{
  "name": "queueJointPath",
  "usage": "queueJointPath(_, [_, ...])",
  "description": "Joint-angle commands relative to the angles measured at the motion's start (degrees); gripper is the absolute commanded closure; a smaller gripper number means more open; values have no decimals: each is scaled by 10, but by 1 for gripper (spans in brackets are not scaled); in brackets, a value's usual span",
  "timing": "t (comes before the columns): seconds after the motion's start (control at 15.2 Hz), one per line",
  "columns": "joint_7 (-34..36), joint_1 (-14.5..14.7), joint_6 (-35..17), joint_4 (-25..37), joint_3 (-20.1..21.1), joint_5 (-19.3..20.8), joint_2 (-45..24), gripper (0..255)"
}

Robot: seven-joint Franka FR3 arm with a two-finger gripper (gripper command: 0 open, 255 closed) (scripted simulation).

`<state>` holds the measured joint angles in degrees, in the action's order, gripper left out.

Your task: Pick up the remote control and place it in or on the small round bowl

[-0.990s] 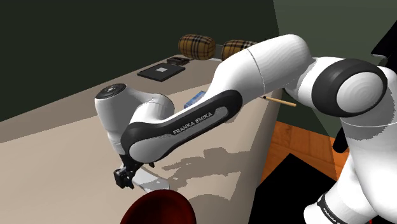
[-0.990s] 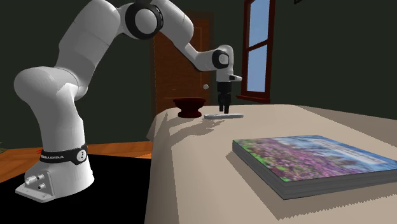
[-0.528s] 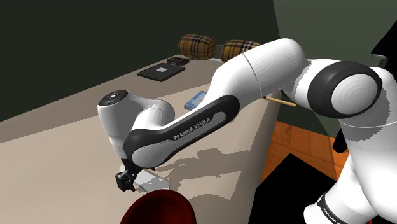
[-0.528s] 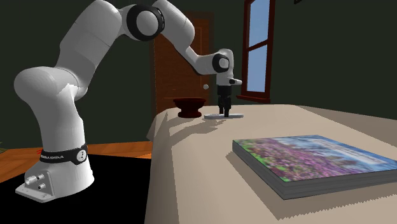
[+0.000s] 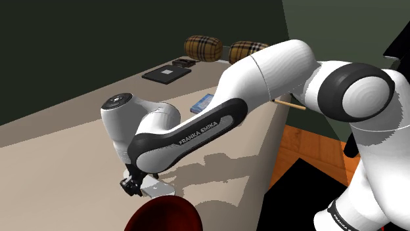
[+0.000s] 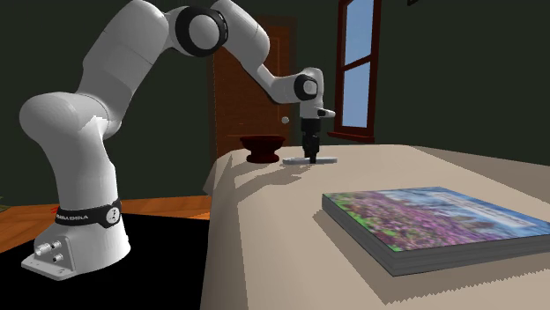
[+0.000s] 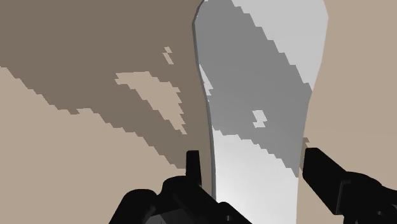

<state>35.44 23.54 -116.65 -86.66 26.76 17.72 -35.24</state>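
While the pale remote (image 7: 261,70) lies flat on the beige surface (image 7: 83,165) just beside the dark red bowl (image 5: 164,215), the gripper (image 7: 253,159) straddles it, fingers spread; it should close squarely across the narrow width, centred, before lifting

Home bedrm: bed (image 5: 66,141) w/ plaid pillows (image 5: 202,48), window (image 6: 357,63), wood door (image 6: 231,104)

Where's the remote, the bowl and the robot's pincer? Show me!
remote (image 7: 261,83), wrist view, middle of its pale grey top.
bowl (image 6: 262,149), second exterior view, its dark red outer wall.
pincer (image 7: 253,162), wrist view, midway between its open fingertips.
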Motion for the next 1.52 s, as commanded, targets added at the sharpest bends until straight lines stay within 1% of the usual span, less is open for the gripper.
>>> queueJointPath(0.0, [0, 0, 0, 0, 0, 0, 0, 255])
queueJointPath(0.26, [0, 0, 0, 0, 0, 0, 0, 255])
queueJointPath(0.86, [-9, -2, 54, 32, 9, -14, 25, 255])
queueJointPath(1.45, [-17, 0, 114, 77, 14, -24, 42, 255])
